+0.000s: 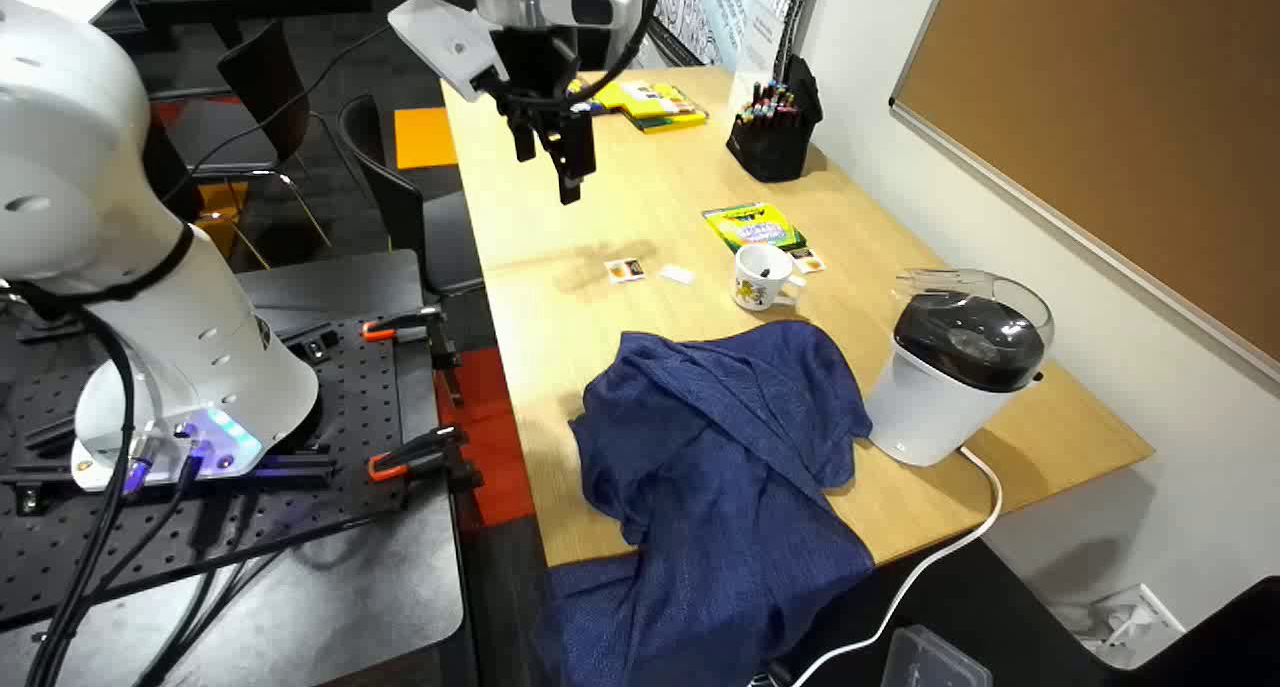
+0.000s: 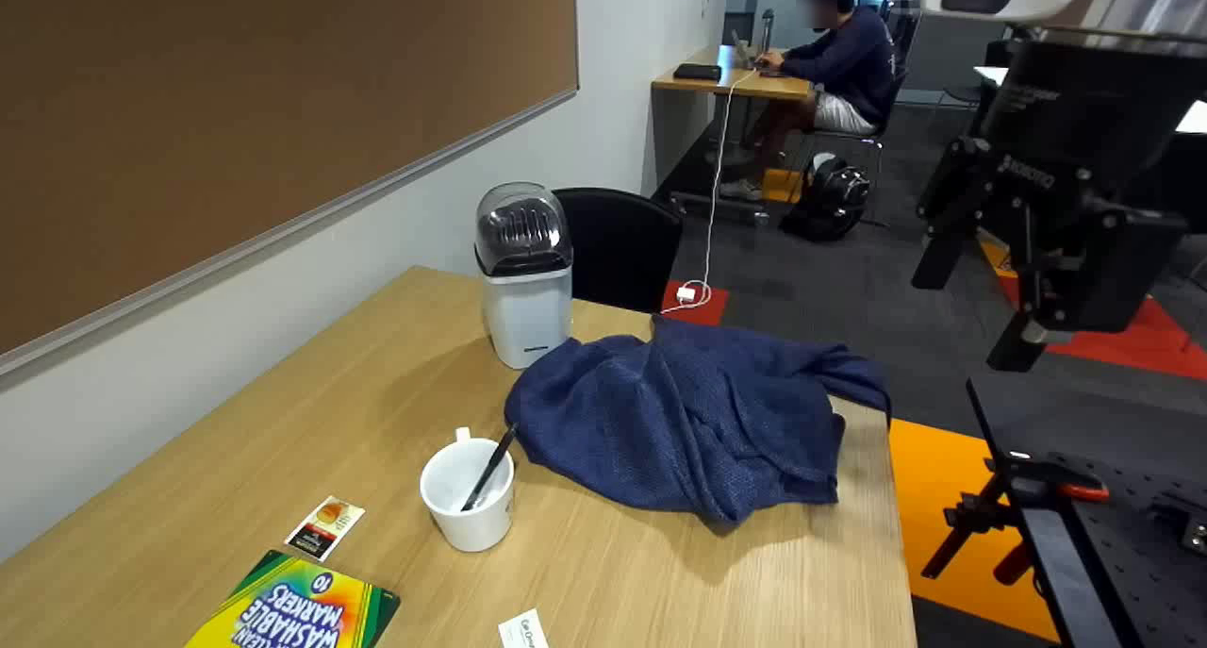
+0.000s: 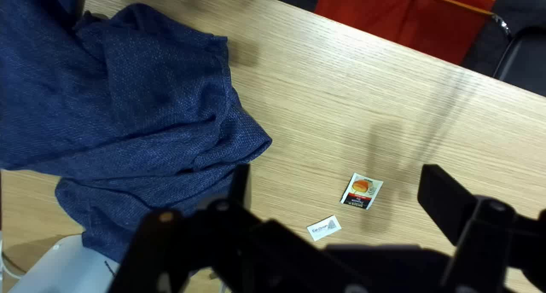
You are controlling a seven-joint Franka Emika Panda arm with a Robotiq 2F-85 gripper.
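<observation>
The fingers stand wide apart, hold nothing and hang above the surface. In the wrist view, a small packet lies flat, right of and below the frame centre, with a white card just beside it toward the bottom of the frame; both appear in the gap between the fingers but rest on the surface. A blue cloth fills the upper left. Before any descent, centre the gap on the chosen item in the wrist view; the packet appears nearer the right-hand finger of the frame. Use the full opening, and keep the fingertips clear of loose cloth folds, which are likely to snag. Thin, flat items call for a slow, low approach, since pressing could push them aside; for the cloth, a raised fold probably gives a better grip than a flat area. An exterior view, with a black pen case near the top of the frame, gives the height that the wrist view lacks: the fingers are well above the surface, and the cloth drapes over its edge at the bottom. An exterior view also shows a black pen leaning inside a white mug, not discernible in the wrist view; this angle omits the packet between the fingers and shows another packet beside a marker box, lower left.
</observation>
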